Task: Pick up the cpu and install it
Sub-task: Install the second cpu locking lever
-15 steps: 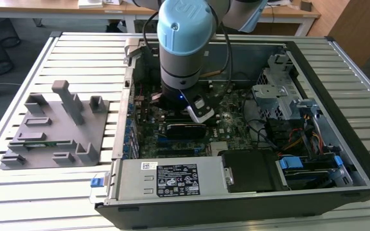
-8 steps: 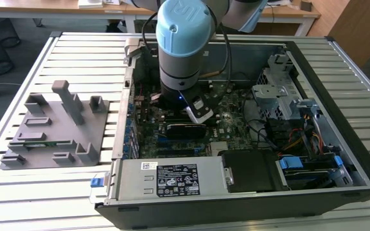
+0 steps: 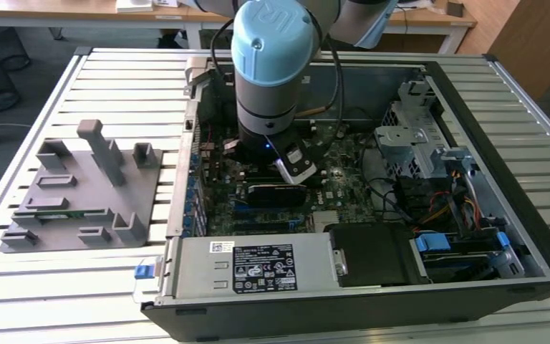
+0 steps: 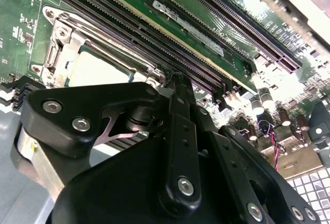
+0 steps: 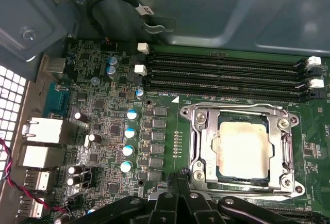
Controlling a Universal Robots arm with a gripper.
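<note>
The cpu (image 5: 243, 149) is seen seated inside the metal socket frame (image 5: 198, 146) on the motherboard (image 5: 103, 121), so the placing step is judged done. The hand (image 5: 180, 180) hangs just beside the frame, apparently pinched together on nothing. Careful clearance of the memory slots (image 4: 154, 43) is called for. Only the exterior view gives the open computer case (image 3: 504, 143), the arm (image 3: 270, 64), and the grey fixture (image 3: 74, 193) on the slatted table (image 3: 26, 279).

A pale slatted table (image 3: 112, 79) stands before wooden desks (image 3: 84, 10) on grey floor (image 3: 36, 43).
</note>
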